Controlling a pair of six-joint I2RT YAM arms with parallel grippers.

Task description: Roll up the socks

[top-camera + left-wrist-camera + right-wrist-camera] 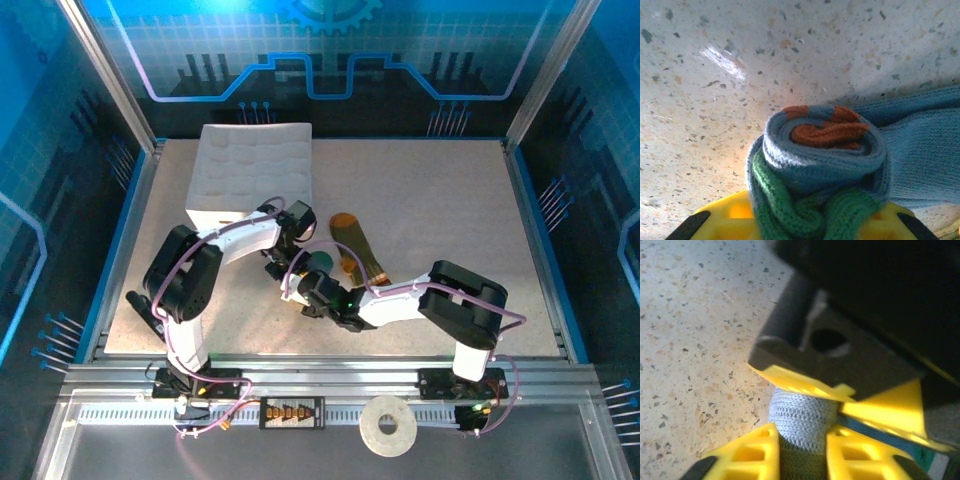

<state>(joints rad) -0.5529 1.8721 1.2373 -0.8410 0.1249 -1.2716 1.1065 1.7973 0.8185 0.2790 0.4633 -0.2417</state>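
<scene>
Here, left claw [805, 222] and right claw [802, 445] (2 total) clench 1 rolled grey-blue sock [825, 150] beside 1 olive sock [362, 252].

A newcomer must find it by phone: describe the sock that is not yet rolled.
On the speckled table, find the white gridded tray, far left. Just beyond its near right corner lies an olive-green knit sock with an orange toe. Unlike the grey-blue knit sock beside it, half rolled up, it lies stretched out flat.

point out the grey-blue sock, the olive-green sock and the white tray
grey-blue sock [820, 160]: left wrist view, on the rolled-up end
olive-green sock [364, 252]: top external view, middle of its length
white tray [255, 170]: top external view, middle of its gridded face
</scene>
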